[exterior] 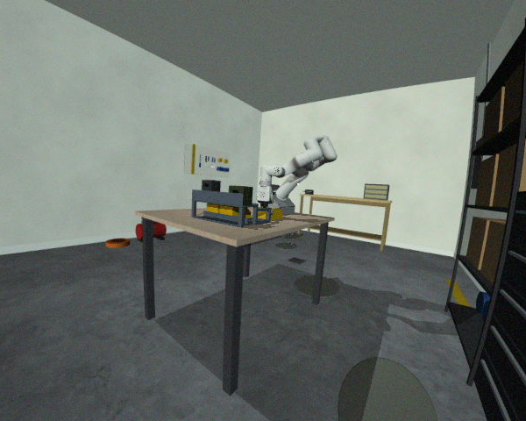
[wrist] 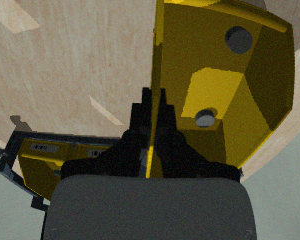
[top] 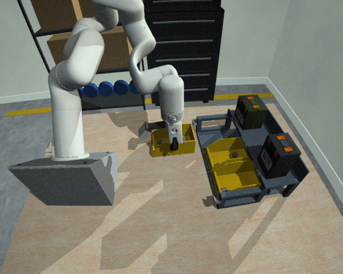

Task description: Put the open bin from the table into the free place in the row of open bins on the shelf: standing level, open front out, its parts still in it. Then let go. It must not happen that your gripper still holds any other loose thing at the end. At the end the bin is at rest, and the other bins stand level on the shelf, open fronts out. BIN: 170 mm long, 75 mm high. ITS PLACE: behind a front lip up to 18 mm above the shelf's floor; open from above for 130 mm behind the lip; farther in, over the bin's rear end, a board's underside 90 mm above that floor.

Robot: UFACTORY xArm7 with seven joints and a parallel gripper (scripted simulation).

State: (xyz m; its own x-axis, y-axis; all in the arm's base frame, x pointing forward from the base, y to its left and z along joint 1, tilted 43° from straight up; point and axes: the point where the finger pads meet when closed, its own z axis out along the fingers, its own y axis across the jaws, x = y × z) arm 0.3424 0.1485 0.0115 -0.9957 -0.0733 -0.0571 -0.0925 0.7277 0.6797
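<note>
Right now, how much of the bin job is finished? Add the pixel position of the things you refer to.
Done: the tool [top: 174, 144] [wrist: 152, 101] is shut on a side wall of the yellow bin [top: 187, 149] [wrist: 190, 50], parts inside.

In hand: carrying that bin, which isn't on the shelf [top: 238, 193] yet.

Left: set it level in the free place beside the two shelved bins, then let go.

- Green case [top: 251, 112] [exterior: 240, 194], orange latches, on the rack's upper board
- Black case [top: 279, 155] [exterior: 210, 185] near it, likewise latched
- Black drawers [top: 183, 49] by the wall
- Cartons [top: 58, 48] [exterior: 485, 245] on shelving
- Blue discs [top: 106, 88] [exterior: 482, 304] below them
- Red cylinder [exterior: 151, 231] on the floor
- Orange ring [exterior: 117, 246] beside it
</note>
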